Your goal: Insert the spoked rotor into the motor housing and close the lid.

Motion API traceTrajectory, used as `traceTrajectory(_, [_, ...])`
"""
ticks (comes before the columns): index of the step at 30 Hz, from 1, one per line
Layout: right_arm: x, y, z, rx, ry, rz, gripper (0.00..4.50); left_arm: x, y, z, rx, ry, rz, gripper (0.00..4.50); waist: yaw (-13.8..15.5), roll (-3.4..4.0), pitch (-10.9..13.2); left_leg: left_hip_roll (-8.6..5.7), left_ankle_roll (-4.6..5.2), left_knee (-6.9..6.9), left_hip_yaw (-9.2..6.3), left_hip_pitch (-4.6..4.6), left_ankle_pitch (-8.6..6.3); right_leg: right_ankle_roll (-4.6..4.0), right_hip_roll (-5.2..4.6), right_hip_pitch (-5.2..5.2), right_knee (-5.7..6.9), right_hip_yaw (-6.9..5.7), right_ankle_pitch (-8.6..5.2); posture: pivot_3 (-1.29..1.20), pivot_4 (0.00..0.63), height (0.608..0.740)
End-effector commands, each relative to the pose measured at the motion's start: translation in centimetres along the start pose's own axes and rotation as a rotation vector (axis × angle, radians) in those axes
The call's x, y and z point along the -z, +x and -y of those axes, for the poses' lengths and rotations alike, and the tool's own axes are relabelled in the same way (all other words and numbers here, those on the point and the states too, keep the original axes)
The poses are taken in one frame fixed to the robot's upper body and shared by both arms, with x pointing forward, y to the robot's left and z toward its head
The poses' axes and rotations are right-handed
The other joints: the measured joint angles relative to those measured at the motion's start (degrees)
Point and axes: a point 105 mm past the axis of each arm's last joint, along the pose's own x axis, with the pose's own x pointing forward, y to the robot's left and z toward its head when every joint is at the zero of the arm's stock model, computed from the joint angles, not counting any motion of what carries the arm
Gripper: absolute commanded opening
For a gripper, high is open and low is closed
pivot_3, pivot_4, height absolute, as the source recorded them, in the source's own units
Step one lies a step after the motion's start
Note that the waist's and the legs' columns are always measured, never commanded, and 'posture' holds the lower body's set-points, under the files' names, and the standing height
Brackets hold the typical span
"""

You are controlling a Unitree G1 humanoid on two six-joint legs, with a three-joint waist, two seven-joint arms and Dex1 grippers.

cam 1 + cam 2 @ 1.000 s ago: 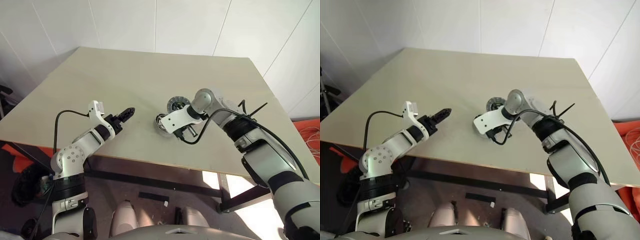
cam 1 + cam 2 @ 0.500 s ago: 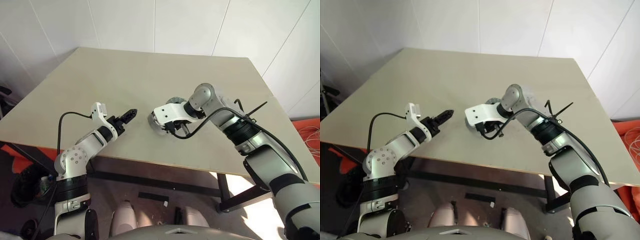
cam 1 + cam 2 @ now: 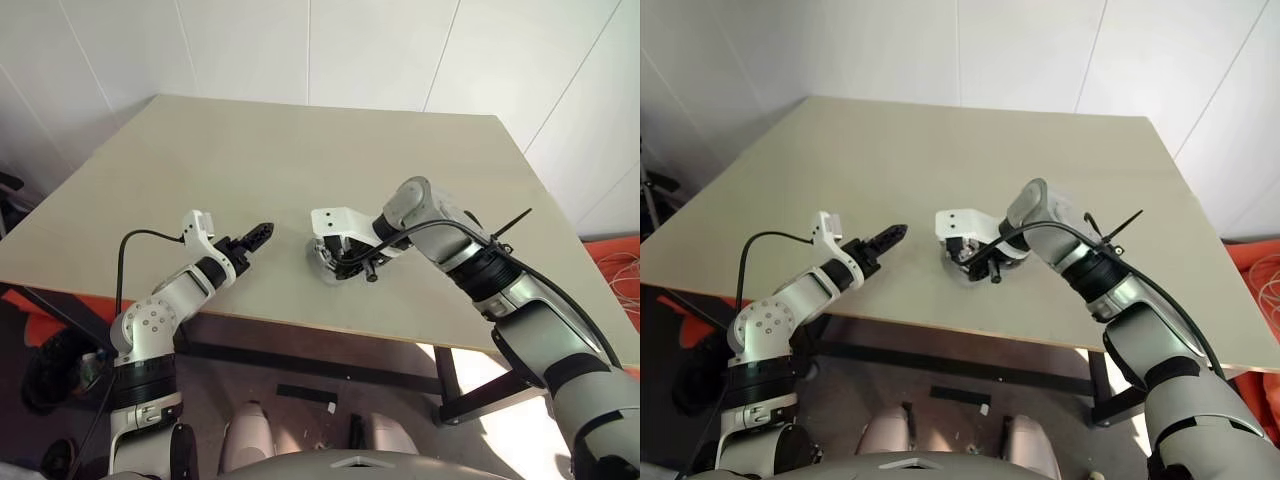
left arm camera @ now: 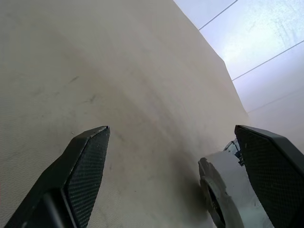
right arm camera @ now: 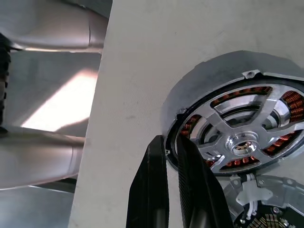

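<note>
**Rotor seated in the housing, right hand pinched at its rim**

A pale beige worktop (image 3: 300,150) stands in the corner of a white panelled room, and both arms reach over its near edge.

On the left, the left hand (image 3: 258,235) hovers just above the worktop, pointing across toward the parts. Its two black fingers (image 4: 88,161) are spread wide and hold nothing; the bare surface shows between them in the left wrist view. The parts lie ahead of this hand, a little apart from its fingertips.

To the right of that, the right hand (image 5: 171,164) angles steeply down onto the parts from above. Its fingers (image 5: 154,190) are closed almost together, with only a thin slit between them, and their tips sit right at the near rim of the motor housing (image 5: 176,107). Whether they pinch that rim or merely rest against it cannot be told.

The motor housing rests flat on the worktop directly under the right hand. The spoked rotor (image 5: 237,128) lies inside it, its silver spokes over the ring of copper windings (image 5: 290,103) and its hub at the centre.

The lid (image 5: 259,209) lies on the worktop just beside the housing, touching or nearly touching it, with its circuit-board face partly showing.
</note>
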Motion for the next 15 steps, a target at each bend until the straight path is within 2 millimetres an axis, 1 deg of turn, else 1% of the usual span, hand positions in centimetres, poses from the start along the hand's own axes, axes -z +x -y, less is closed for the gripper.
traceTrajectory(1, [-1.8,-1.0,0.2,-0.001,0.084,0.045,0.03,-0.9,-0.2,0.7,0.024,0.017,0.039,4.50,0.0,0.00,0.0,0.00,0.00,0.00,0.00,-0.01,0.00,0.00,0.00,0.00,0.00,0.00,0.00,0.00,0.000,0.740])
traceTrajectory(4, [-2.9,-0.6,1.0,0.029,0.223,0.071,0.03,-0.9,-0.3,0.6,0.020,0.021,0.036,4.50,0.0,0.00,0.0,-0.01,0.00,0.00,0.00,0.00,0.00,0.00,0.00,0.00,0.00,0.00,0.00,0.00,0.000,0.740])
traceTrajectory(9, [-3.9,-0.3,2.2,0.085,0.403,0.090,0.03,-0.8,-0.3,0.6,0.017,0.023,0.034,4.50,0.0,0.00,0.0,0.03,-0.05,-0.02,0.00,0.04,0.03,0.00,0.02,0.00,0.02,0.00,0.00,0.00,0.000,0.740])
traceTrajectory(11, [-4.1,-0.2,2.6,0.104,0.445,0.094,0.03,-0.8,-0.3,0.6,0.017,0.023,0.034,4.50,0.0,0.00,0.0,0.02,-0.06,-0.02,0.00,0.04,0.03,0.00,0.02,0.00,0.02,0.01,0.00,0.00,0.000,0.740])
traceTrajectory(15, [-4.2,0.1,2.9,0.124,0.461,0.091,0.03,-0.8,-0.3,0.7,0.017,0.023,0.038,4.50,0.2,0.00,0.0,0.01,-0.07,-0.04,0.00,0.04,0.03,0.01,0.01,0.01,0.01,0.01,0.00,0.00,0.000,0.740])
